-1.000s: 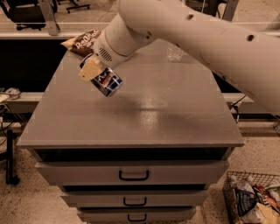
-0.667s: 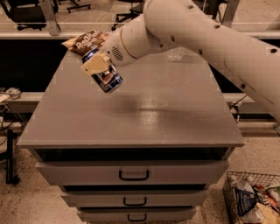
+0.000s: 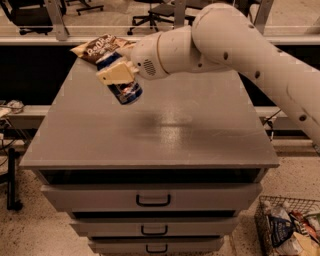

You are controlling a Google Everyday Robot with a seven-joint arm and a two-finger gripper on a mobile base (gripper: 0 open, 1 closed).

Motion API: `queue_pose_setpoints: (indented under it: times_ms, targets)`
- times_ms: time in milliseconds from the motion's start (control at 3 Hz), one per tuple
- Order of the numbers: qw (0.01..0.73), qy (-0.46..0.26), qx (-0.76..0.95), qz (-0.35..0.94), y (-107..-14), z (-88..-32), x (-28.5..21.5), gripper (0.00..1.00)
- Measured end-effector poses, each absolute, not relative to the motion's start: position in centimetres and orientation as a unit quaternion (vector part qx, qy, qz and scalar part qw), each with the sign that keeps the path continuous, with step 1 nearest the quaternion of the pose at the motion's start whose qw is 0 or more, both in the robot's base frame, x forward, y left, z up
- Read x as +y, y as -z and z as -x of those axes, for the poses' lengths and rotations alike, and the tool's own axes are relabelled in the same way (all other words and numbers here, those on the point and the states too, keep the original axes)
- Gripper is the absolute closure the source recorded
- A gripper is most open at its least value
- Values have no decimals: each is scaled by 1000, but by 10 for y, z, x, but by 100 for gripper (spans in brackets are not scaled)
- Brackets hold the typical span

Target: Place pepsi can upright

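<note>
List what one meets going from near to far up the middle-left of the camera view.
Black handle of the top grey drawer → dark-blue aluminium pepsi can, tilted, held over the tabletop by the gripper → brown-and-cream chip bag at the far edge → black office chair.

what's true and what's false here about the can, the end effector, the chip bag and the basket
1. The end effector grips the can. True.
2. The can stands upright on the cabinet top. False: it is tilted and held in the air above the top.
3. The chip bag lies at the top's far left corner. True.
4. The basket sits on the cabinet top. False: it is on the floor, to the right of the drawers.
</note>
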State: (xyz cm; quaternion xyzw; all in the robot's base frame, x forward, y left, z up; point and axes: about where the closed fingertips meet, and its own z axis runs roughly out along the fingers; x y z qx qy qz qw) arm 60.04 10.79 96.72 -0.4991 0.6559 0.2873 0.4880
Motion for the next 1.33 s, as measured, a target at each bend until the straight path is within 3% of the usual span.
queue_pose_setpoints:
  times_ms: [1333]
  targets:
    - [590, -298, 597, 455, -932, -591, 76, 100]
